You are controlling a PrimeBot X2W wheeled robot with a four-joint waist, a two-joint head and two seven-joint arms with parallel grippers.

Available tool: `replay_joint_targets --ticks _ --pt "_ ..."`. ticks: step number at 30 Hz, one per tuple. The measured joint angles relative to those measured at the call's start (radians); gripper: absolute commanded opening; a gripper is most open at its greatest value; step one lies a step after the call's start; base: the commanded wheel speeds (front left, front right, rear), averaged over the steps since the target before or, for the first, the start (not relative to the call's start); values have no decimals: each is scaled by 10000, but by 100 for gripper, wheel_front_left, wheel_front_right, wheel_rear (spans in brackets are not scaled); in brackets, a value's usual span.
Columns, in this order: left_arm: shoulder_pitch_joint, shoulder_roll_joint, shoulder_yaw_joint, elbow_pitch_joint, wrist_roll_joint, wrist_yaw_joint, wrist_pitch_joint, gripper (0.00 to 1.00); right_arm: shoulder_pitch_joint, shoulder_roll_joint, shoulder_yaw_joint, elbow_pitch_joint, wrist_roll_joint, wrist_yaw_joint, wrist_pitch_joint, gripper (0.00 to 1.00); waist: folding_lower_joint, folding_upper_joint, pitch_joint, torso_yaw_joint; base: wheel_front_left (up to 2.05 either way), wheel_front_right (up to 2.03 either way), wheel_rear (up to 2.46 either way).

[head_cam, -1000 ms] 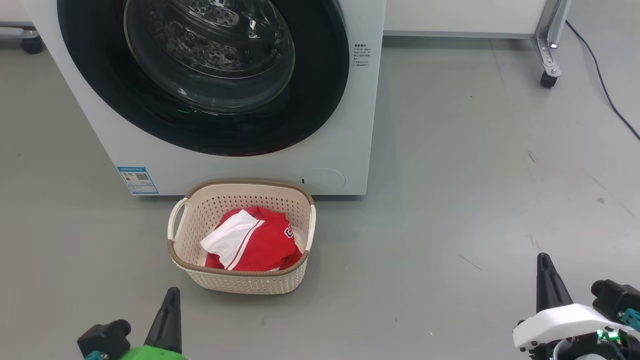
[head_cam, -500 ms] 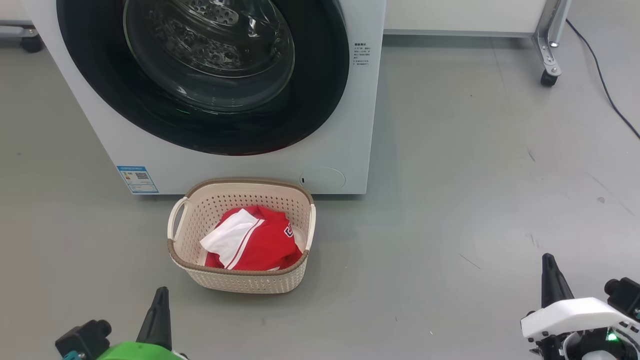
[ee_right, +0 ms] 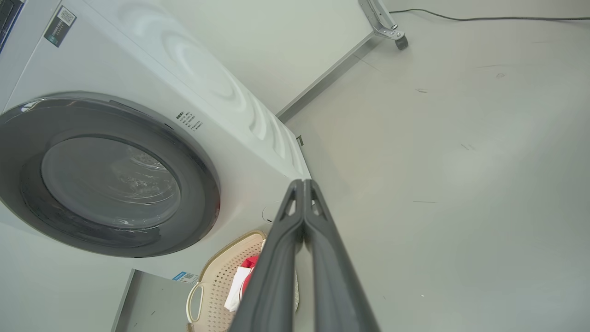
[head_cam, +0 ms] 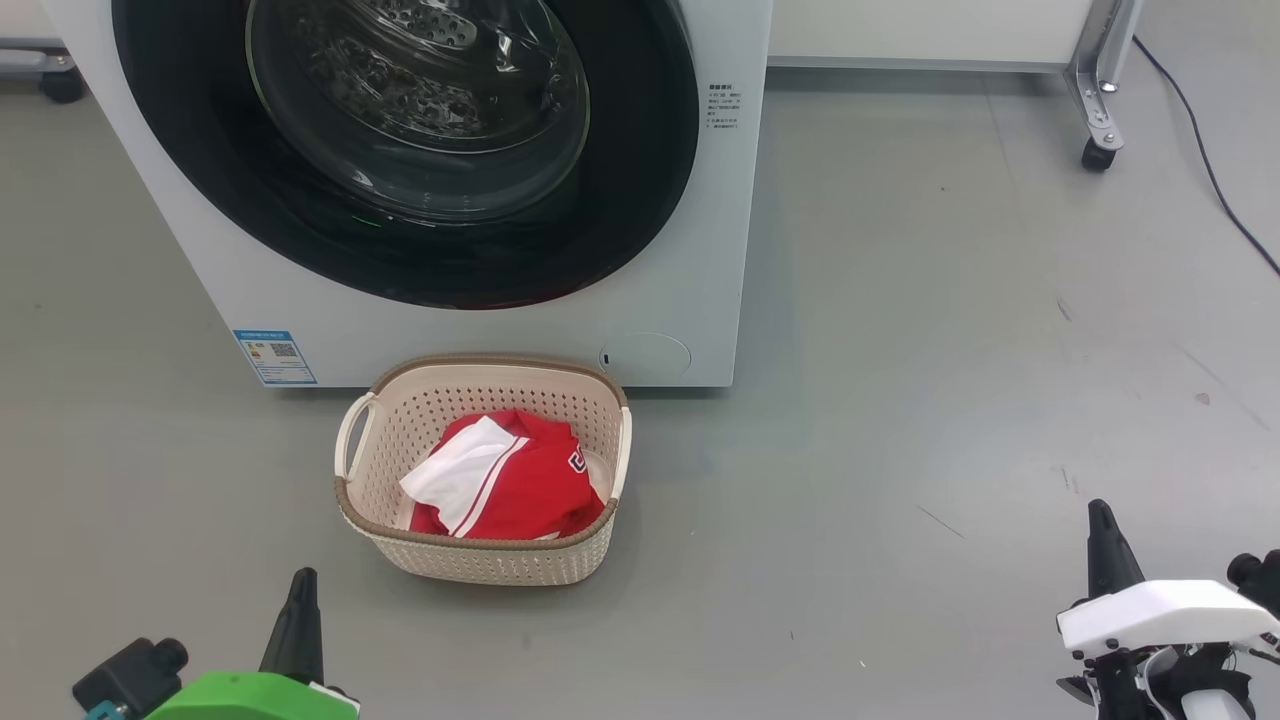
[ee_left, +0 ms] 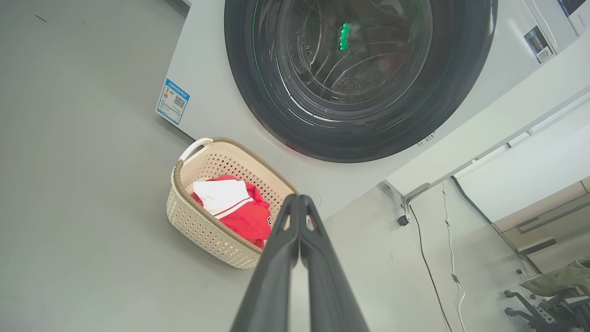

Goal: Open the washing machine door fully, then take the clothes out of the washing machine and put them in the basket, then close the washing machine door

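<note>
Both pincers had drawn back over the last second. In the head view the left pincer (head_cam: 299, 595) had slid outward to the left, and the right pincer (head_cam: 1101, 525) had eased a little to the right and slightly up. Nothing else had shifted: the basket (head_cam: 480, 366) sat on the floor (head_cam: 900, 400) just in front of the washing machine (head_cam: 705, 300), and the clothes (head_cam: 520, 490) lay bundled inside it, red with a white panel uppermost.

The washing machine door (head_cam: 420, 150) looked shut, its black rim lying flush against the white front in the right wrist view. No red could be made out through the glass. With the clothes in the basket and the door apparently closed, the retreat of the arms read as a return to rest, so the task seemed finished or very nearly so. If anything remained, it was probably only to confirm that the door had latched, which could not be told from these views.

Each pincer was fully closed and empty. In the left wrist view the two dark fingers (ee_left: 281, 258) met at their tips, pointing toward the basket but well apart from it. In the right wrist view the fingers (ee_right: 276, 258) were likewise pressed together, touching nothing.
</note>
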Motion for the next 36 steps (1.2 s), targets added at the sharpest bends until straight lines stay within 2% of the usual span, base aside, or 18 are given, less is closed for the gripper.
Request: replay_joint_targets --ticks 36 --pt "-546 90 769 -52 -4220 0 1108 0 -544 431 -1022 219 4092 481 1233 0 0 0 62 6 0 0 0"
